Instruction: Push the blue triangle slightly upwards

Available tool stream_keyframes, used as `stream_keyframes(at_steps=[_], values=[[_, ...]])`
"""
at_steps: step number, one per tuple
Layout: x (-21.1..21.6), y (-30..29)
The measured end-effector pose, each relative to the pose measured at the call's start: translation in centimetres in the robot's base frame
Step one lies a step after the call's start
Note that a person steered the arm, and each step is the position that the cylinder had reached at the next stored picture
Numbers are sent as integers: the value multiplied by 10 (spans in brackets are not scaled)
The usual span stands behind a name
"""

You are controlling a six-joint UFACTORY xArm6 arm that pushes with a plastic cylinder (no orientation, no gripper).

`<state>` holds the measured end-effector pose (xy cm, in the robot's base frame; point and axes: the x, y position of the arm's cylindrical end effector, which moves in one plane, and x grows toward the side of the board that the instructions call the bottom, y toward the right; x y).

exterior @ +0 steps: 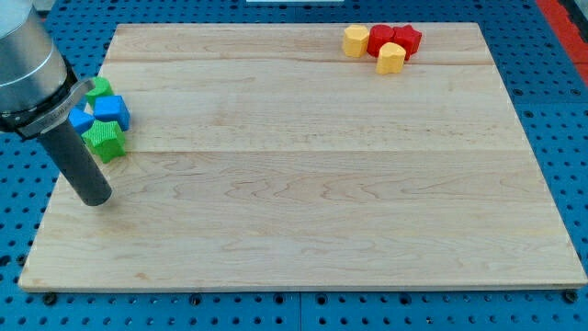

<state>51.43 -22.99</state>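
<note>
The blue triangle (81, 119) lies near the table's (303, 184) left edge, just above my tip (95, 198) and a touch to the view's left of it, partly hidden behind the rod (78, 161). It sits apart from the tip, with bare wood between them. Touching the triangle on its right is a blue block (112, 111), roughly cube-shaped. Directly below that pair, and closest to the tip, rests a green block (104, 140) with a notched, star-like outline; it lies just up and to the right of the tip. Another green block (99, 89) peeks out at the top of the cluster, its shape hard to make out.

The rod slants down from the grey cylindrical arm housing (28, 64) at the view's upper left, leaning toward the lower right so that its end meets the table below the cluster. There is no claw to read here: the arm ends in this plain rod.

Far to the right of the tip and near the table's top edge, a second cluster holds two yellow blocks (356, 40) (391, 57) and two red blocks (380, 39) (408, 39), all touching.
</note>
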Motion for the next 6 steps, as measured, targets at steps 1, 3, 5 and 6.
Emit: stream_keyframes(at_steps=[1, 3, 5, 6], values=[[0, 0], [0, 3], [-34, -65], [-72, -63]])
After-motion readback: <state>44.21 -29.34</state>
